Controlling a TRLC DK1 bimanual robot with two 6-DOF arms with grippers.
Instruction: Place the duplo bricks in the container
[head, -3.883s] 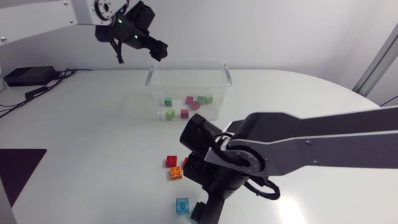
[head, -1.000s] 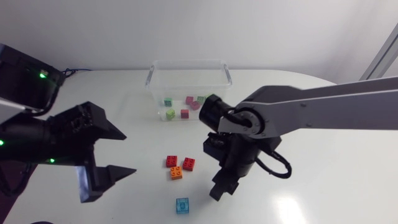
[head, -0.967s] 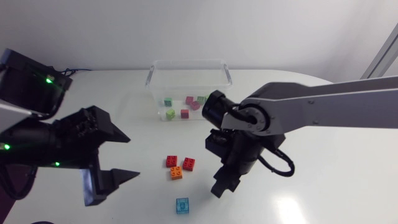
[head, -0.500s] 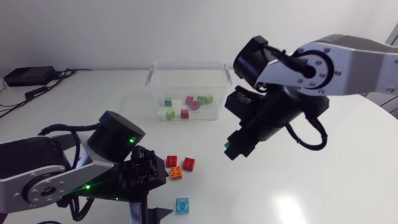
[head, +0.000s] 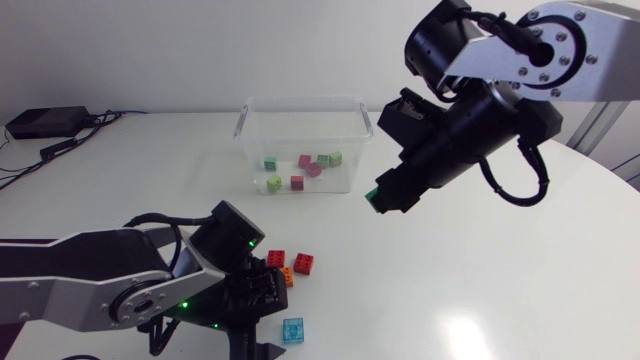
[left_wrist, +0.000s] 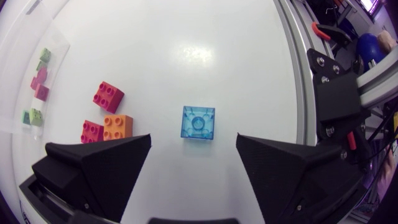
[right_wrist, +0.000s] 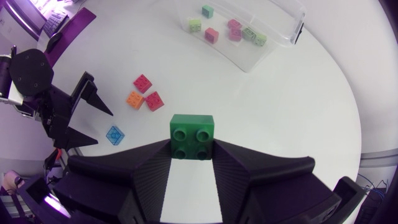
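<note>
My right gripper (head: 374, 198) hangs above the table to the right of the clear container (head: 362, 122), shut on a green brick (right_wrist: 192, 135) that sits between its fingers. Inside the container (right_wrist: 297, 28) lie several green and pink bricks (head: 305, 166). My left gripper (left_wrist: 193, 149) is low at the table's front, open, with a translucent blue brick (left_wrist: 199, 122) just ahead, between its fingertips and untouched. Two red bricks (left_wrist: 108, 96) (left_wrist: 92, 131) and an orange brick (left_wrist: 118, 127) lie beside its left finger. In the head view the blue brick (head: 293, 330) lies next to the left gripper (head: 255, 343).
The red and orange bricks (head: 303, 263) sit in a cluster between the container and the left arm. A black box with cables (head: 42, 122) rests at the table's back left. Bare white tabletop (head: 480, 290) spreads to the right.
My left arm has swung down to the table's front, bringing its open gripper beside the blue brick. My right arm has lifted the green brick up and back, toward the container's right side.
</note>
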